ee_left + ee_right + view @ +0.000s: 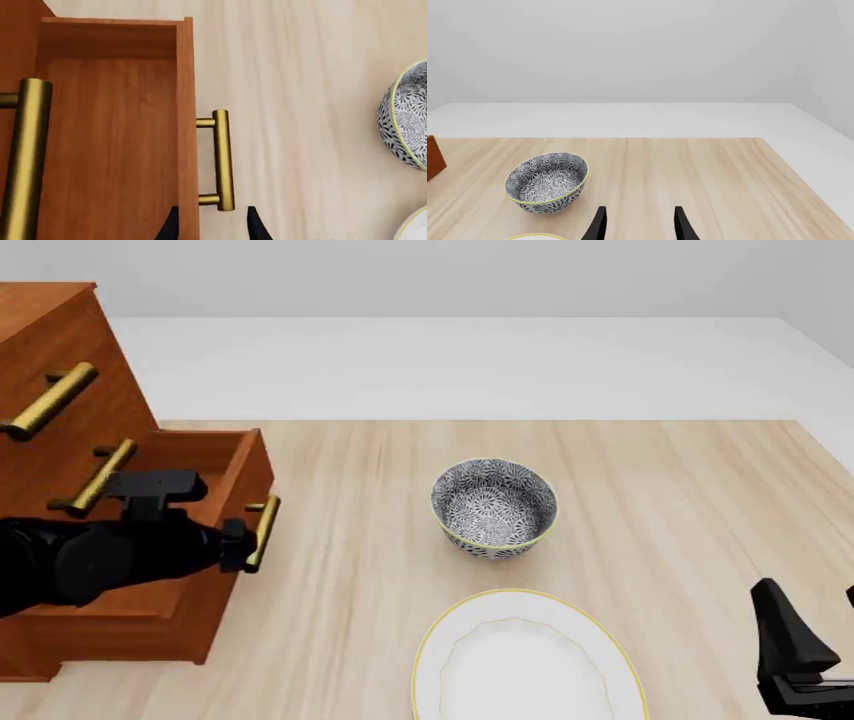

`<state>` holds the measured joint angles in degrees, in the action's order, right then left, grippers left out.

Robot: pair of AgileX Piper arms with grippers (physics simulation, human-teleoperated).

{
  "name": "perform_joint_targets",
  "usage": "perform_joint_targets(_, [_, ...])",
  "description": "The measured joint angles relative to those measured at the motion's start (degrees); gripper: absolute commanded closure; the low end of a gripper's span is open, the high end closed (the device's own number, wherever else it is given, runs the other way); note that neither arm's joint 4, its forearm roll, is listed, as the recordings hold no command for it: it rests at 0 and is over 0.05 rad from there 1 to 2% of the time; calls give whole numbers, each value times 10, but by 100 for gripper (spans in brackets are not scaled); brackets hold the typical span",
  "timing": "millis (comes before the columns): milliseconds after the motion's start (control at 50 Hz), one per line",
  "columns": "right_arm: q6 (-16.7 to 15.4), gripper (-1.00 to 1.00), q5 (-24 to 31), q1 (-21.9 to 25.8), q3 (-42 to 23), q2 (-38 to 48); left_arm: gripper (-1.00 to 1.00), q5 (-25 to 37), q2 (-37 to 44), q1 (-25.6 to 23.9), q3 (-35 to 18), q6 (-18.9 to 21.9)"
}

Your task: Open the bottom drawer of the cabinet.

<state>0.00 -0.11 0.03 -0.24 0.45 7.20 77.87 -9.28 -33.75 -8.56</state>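
Left claw spread around pulled-out bottom drawer's handle; no readable writing.

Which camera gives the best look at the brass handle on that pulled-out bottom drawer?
The left wrist view: the handle shows whole, close up, with both posts. The front view shows it small, partly hidden by the left hand. The right wrist view misses it entirely.

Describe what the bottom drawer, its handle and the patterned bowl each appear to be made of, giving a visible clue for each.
Bottom drawer: reddish-brown wood, judging by the grain lines inside; smooth finish.
Handle: looks like brass, a golden bar with a soft metallic sheen.
Patterned bowl: probably glazed ceramic, with a fine dark-and-white print and a thin yellow rim; the render leaves this open.
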Motion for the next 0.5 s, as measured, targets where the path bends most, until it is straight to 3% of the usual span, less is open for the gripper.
perform_joint_targets(500, [0, -100, 0, 0, 0, 0, -100, -35, 40, -71, -20, -41])
